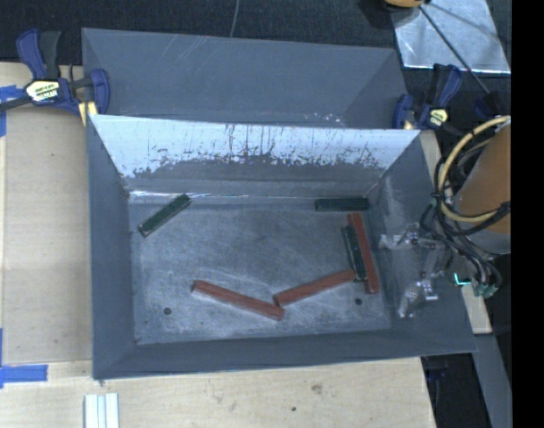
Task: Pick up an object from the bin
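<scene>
My gripper [407, 272] hangs over the bin's right sloping wall, open, with nothing between its fingers. Closest to it, on the floor at the right, a red-brown stick [366, 252] lies lengthwise beside a dark green stick [353, 250], the two touching. Another red-brown stick [315, 288] slants from their lower end toward the bin's middle front.
A third red-brown stick [236, 299] lies along the front, meeting the slanted one in a shallow V. A short dark stick [341, 205] rests against the back wall at the right. A dark green stick [164, 214] sits in the back left corner.
</scene>
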Motion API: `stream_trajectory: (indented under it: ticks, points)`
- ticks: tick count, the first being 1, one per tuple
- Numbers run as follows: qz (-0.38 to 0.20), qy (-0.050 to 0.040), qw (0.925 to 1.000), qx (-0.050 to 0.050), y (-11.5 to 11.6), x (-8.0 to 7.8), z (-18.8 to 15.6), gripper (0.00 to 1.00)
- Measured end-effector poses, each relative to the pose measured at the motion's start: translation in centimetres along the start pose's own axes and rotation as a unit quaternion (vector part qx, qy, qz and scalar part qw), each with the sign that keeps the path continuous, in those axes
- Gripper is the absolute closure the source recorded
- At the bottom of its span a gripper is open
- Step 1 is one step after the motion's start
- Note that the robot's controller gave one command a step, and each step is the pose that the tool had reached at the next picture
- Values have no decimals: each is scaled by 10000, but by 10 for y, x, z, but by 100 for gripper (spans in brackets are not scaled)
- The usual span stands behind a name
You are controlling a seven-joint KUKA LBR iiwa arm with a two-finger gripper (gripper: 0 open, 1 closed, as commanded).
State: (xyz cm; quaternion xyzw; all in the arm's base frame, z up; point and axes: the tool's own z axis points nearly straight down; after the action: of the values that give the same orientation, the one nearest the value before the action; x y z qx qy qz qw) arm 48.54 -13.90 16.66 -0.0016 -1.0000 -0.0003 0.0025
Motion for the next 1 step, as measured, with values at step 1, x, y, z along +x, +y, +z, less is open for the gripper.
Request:
stream_trajectory:
  ticks: [1]
  points:
    - [-15,-40,10000,8,0,-2,-4,0]
